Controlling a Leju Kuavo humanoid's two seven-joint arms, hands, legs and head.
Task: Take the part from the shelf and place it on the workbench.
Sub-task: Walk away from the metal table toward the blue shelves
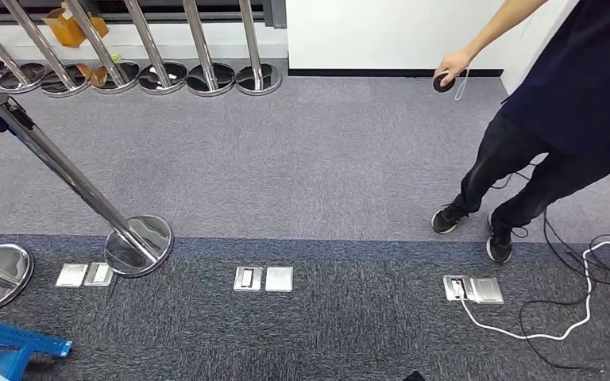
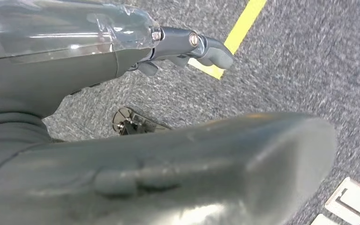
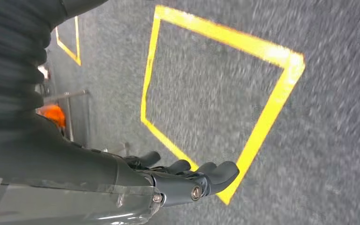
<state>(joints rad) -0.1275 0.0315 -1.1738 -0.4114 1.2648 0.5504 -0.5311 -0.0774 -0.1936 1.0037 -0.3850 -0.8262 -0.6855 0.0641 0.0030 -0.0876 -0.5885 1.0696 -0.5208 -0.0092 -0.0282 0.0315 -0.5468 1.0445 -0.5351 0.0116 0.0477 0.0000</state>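
My left hand hangs over grey carpet with nothing in it. Its dark fingers reach out straight, well apart from the thick grey thumb in the foreground. My right hand also hangs over the carpet and holds nothing; its fingers lie side by side, stretched out above a yellow tape square. The head view looks down on carpeted floor.
A chrome stanchion leans at the left, with several more along the back. A person stands at the right holding a small black round object. Cables and floor sockets lie in front. A blue frame sits at bottom left.
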